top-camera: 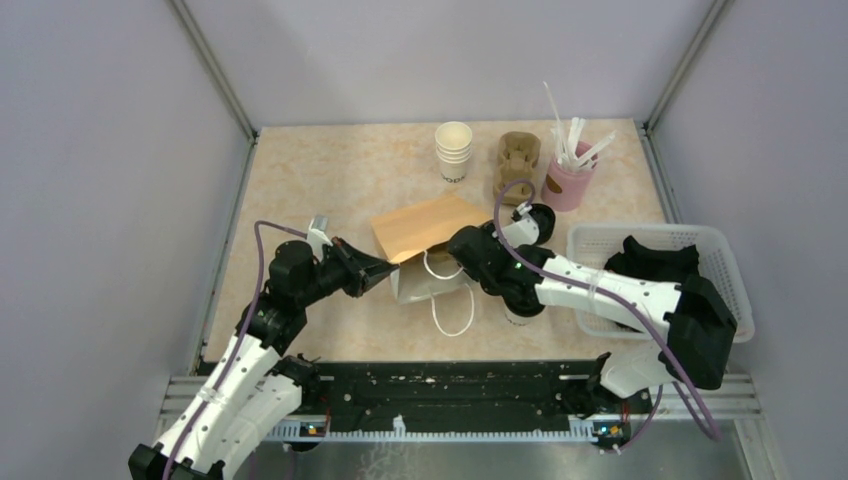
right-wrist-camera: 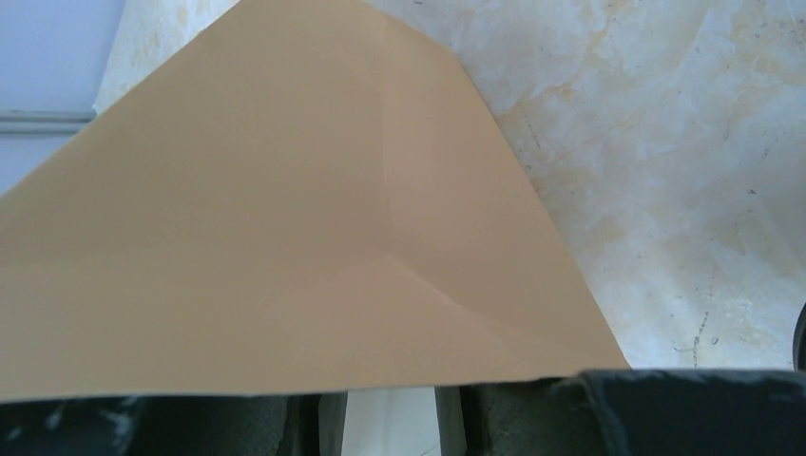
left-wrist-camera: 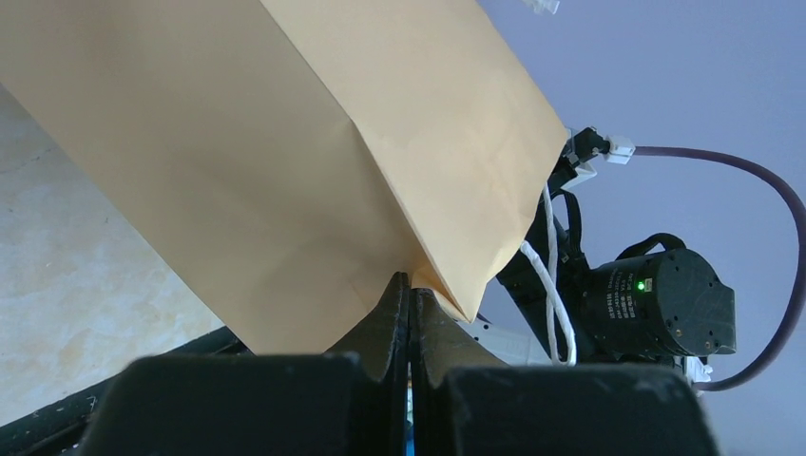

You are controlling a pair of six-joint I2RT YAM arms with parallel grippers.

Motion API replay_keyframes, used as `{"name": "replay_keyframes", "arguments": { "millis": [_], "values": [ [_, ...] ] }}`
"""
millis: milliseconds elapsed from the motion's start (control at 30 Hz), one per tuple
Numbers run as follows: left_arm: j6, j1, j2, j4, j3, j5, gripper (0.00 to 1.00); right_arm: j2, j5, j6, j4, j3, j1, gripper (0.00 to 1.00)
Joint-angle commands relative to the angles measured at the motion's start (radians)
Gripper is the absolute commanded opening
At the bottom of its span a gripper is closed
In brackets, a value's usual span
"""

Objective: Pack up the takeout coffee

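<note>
Left end effector [left-wrist-camera: 411, 290]: clamped on paper bag [top-camera: 425, 228] mouth edge, likely steadying it for loading. Right end effector [top-camera: 461, 247]: at opposite rim, partly open. Takeout coffee [top-camera: 522, 314]: just behind it, beneath forearm, apparently unpacked.

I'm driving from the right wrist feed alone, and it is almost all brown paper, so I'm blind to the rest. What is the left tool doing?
Observer: The left tool is shut on an edge of the paper bag, near its mouth.
Operator: How does the bag lie?
Observer: Lying down on the table, not upright, with its mouth toward the arms' bases.
Operator: What sits beyond it?
Observer: A stack of lidless cups, a cardboard cup carrier and a pink holder of white sticks line the far edge.
</note>
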Motion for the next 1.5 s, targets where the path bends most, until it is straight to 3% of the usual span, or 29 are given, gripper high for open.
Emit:
{"name": "replay_keyframes", "arguments": {
  "millis": [0,433,600,700,800,933,1233,1467],
  "values": [
    [0.004,0.0,-0.002,0.019,0.005,0.042,0.0,0.013,0.058,0.022,0.037,0.002,-0.004,0.34],
    [0.019,0.0,-0.003,0.017,0.005,0.055,0.0,0.099,0.069,-0.017,0.198,0.0,-0.018,0.32],
    [0.029,-0.001,-0.006,-0.001,0.018,0.054,0.0,0.103,0.071,-0.022,0.205,-0.002,-0.022,0.18],
    [0.033,-0.001,-0.012,-0.02,0.024,0.05,0.0,0.089,0.07,-0.02,0.215,-0.024,-0.023,0.02],
    [0.034,-0.001,-0.02,-0.039,0.031,0.039,0.0,0.073,0.062,-0.036,0.233,-0.042,-0.025,0.0],
    [0.047,0.0,-0.025,-0.084,0.065,0.004,0.0,0.013,0.02,-0.146,0.292,-0.068,-0.025,0.0],
    [0.027,0.001,-0.023,-0.15,0.13,-0.028,0.0,-0.151,-0.133,-0.6,0.659,-0.243,-0.026,0.0],
    [0.02,0.0,-0.013,-0.198,0.165,-0.023,0.0,-0.194,-0.215,-0.767,0.768,-0.301,-0.027,0.0]
  ]
}}
